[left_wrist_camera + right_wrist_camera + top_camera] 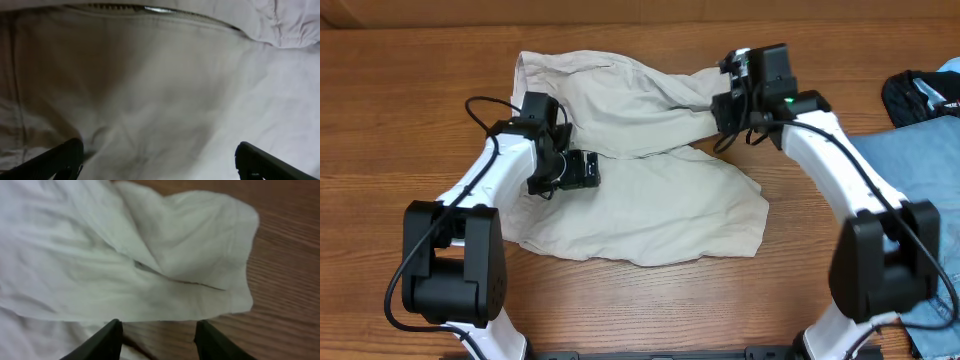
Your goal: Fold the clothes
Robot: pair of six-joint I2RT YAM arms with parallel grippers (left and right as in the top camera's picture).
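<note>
The pale beige shorts (640,190) lie wrinkled across the middle of the wooden table, one part stretching toward the back right. My left gripper (578,170) sits open over the cloth near its left middle; in the left wrist view its fingers (160,160) spread wide above the cloth (150,90), empty. My right gripper (728,108) is open just off the shorts' right end. In the right wrist view its fingers (159,339) hover over bare wood beside the cloth's hem edge (165,270).
A blue denim garment (920,190) and a dark item (920,95) lie at the table's right edge. The wooden table (400,110) shows bare at left and front.
</note>
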